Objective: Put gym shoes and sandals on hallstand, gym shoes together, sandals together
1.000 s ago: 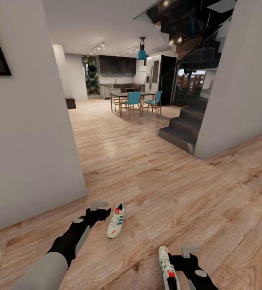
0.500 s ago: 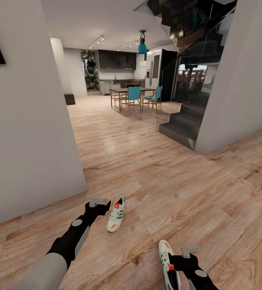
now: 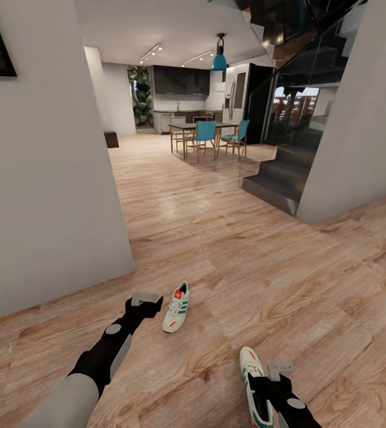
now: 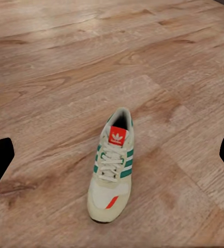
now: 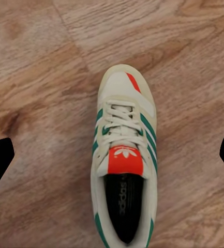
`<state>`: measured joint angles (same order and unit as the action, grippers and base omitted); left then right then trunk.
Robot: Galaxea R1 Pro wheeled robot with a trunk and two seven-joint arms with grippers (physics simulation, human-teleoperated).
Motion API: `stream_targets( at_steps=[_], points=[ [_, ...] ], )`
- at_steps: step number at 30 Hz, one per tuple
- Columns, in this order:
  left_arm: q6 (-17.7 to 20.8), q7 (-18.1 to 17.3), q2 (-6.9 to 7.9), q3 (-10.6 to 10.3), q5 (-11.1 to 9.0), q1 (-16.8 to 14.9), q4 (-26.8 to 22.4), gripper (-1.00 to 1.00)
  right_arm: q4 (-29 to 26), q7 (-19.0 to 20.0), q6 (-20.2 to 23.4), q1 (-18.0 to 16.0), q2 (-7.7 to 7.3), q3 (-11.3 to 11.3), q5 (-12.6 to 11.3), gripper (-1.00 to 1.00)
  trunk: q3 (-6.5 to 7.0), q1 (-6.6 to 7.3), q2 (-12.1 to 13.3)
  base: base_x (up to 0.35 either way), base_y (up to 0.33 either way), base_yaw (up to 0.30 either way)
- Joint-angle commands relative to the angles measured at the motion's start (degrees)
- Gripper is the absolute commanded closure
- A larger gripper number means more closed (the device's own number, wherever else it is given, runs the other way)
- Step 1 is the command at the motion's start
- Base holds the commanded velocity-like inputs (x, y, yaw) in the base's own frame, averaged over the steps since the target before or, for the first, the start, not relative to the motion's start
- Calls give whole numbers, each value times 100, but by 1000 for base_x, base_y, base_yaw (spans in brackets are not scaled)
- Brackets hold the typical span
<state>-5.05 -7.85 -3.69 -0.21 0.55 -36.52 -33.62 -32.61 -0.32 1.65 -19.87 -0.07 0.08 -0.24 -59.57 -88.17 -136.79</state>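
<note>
Two gym shoes lie apart on the wood-plank corridor floor (image 3: 228, 261). One gym shoe (image 3: 177, 307) (image 4: 112, 170) rests just right of my left gripper (image 3: 148, 307) (image 4: 112, 157), whose fingers are spread wide and hold nothing. The other gym shoe (image 3: 253, 386) (image 5: 123, 165) lies near the lower edge of the head view, directly under my right gripper (image 3: 268, 387) (image 5: 112, 157), which is open with its fingertips on either side of the shoe and above it. The sandals and the hallstand are out of view.
A white wall corner (image 3: 50, 178) stands close on the left. Dark stairs (image 3: 279, 178) and another wall (image 3: 359, 119) are at the right. A dining table with teal chairs (image 3: 208, 134) stands far ahead. Wood floor stretches forward between them.
The whole picture has shifted, so the camera moved. Both shoes still lie on the floor and both grippers stay open above them.
</note>
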Motion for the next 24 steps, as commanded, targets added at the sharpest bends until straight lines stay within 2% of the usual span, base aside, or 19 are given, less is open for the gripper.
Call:
stream_targets(
  at_steps=[1,7,16,24],
  points=[
    [-14,-9,-1,2,6,-4,5,-100,-8,-3,18,-2,-1,1,-2,-100,-33,-21,-44,0,0,134],
    [-6,-10,-1,3,5,-4,5,-100,-8,1,14,-1,-1,1,-2,-100,-196,-153,-284,0,0,93],
    [-5,-7,-1,4,4,-4,5,-100,-12,14,11,0,-2,1,-2,-100,-401,-351,-645,0,0,-121],
    [-5,-12,-1,4,0,-4,5,-100,-14,14,11,-2,-2,1,-2,-100,-640,-371,-656,0,0,-115]
  ],
)
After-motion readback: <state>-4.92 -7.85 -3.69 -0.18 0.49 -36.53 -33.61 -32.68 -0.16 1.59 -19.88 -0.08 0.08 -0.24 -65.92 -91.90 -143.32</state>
